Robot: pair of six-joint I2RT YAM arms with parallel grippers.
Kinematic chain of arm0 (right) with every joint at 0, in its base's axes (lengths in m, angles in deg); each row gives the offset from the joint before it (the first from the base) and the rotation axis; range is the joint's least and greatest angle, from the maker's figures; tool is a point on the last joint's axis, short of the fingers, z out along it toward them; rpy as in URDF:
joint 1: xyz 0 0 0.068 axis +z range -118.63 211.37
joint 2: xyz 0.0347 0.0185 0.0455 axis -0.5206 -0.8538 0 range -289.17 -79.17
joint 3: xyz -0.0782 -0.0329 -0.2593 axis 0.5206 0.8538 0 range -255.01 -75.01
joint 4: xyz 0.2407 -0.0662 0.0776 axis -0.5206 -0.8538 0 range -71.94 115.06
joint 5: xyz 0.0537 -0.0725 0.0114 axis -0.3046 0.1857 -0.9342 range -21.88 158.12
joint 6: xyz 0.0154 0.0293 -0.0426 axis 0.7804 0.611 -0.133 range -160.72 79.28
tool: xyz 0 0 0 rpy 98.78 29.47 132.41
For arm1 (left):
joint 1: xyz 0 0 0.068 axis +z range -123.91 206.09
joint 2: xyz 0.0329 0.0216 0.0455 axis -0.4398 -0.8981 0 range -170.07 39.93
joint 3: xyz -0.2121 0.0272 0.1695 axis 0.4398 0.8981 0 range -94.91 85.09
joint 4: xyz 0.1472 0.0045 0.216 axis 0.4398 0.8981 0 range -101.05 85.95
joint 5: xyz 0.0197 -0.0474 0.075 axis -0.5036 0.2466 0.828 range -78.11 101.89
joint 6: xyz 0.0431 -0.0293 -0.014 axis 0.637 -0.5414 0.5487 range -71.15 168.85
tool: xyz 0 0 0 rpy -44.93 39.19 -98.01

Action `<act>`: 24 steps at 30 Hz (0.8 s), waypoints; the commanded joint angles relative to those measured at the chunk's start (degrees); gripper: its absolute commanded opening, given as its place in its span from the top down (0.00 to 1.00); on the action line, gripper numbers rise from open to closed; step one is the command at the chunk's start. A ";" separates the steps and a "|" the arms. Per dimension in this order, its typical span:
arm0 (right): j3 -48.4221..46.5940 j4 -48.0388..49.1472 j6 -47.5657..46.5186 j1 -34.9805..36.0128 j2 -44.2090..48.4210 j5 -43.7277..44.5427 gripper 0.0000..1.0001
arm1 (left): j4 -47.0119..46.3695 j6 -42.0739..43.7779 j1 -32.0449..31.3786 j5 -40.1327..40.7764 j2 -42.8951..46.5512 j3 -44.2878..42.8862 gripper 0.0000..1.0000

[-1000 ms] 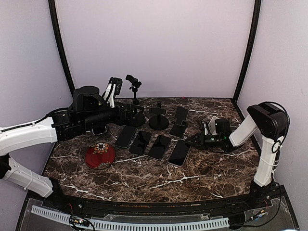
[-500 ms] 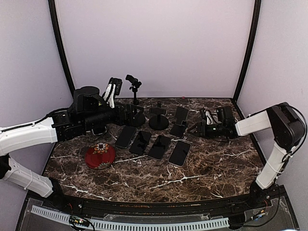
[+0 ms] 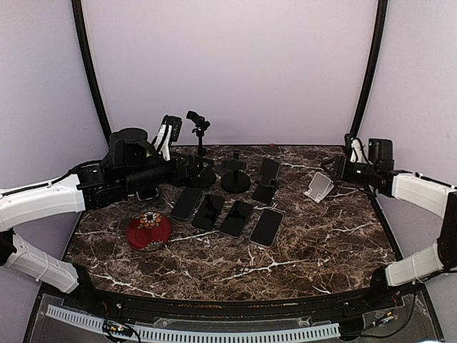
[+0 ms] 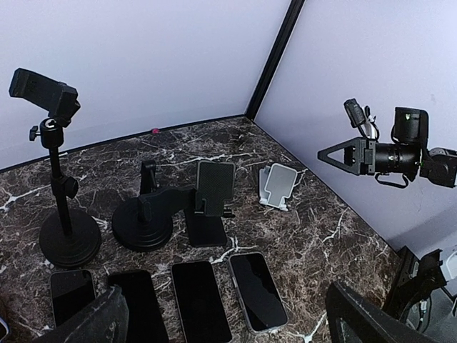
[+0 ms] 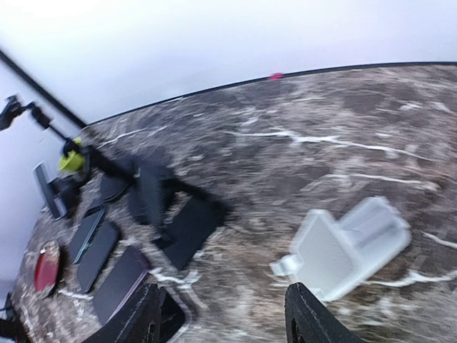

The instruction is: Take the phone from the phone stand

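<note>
Several dark phones lie flat in a row on the marble, the rightmost [image 3: 266, 227] [image 4: 257, 289] nearest the front. Behind them a black phone stand [image 3: 266, 179] [image 4: 211, 196] carries a dark slab; I cannot tell whether that slab is a phone or the stand's own plate. To its right stands a white phone stand [image 3: 319, 187] [image 5: 343, 250] with nothing on it. My right gripper [image 3: 341, 168] [image 5: 228, 318] hangs open above the table's back right, fingers wide and empty. My left gripper [image 3: 187, 170] [image 4: 228, 321] is open and empty, high over the phone row.
A tall black clamp stand [image 3: 199, 128] and a round-based black stand [image 3: 235, 175] are at the back. At the left front lies a red round dish [image 3: 148, 230]. Purple walls close in the table on three sides.
My right gripper opened beside the rightmost flat phone, then rose and swung back to the far right. The white stand now shows fully. The left arm stayed still.
</note>
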 commanded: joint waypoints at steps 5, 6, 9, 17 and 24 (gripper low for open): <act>1.85 1.59 -2.34 -6.34 -5.71 3.10 0.42 | -1.08 0.44 -0.16 -1.46 0.45 -0.37 0.01; 2.03 2.48 -2.03 -6.46 -6.58 3.07 0.43 | -1.05 0.45 -0.14 -1.52 0.53 -0.36 0.01; 2.50 5.37 -0.88 -6.46 -9.32 1.99 0.44 | -0.54 0.63 -0.15 -1.11 1.03 -0.19 0.01; 2.60 10.28 -0.15 -6.50 -15.53 0.70 0.49 | -0.79 0.29 -0.15 -1.17 1.25 0.46 0.01; 0.81 12.86 -0.88 -6.51 -20.44 -3.08 0.60 | -0.74 0.42 -0.18 -1.14 1.28 0.31 0.01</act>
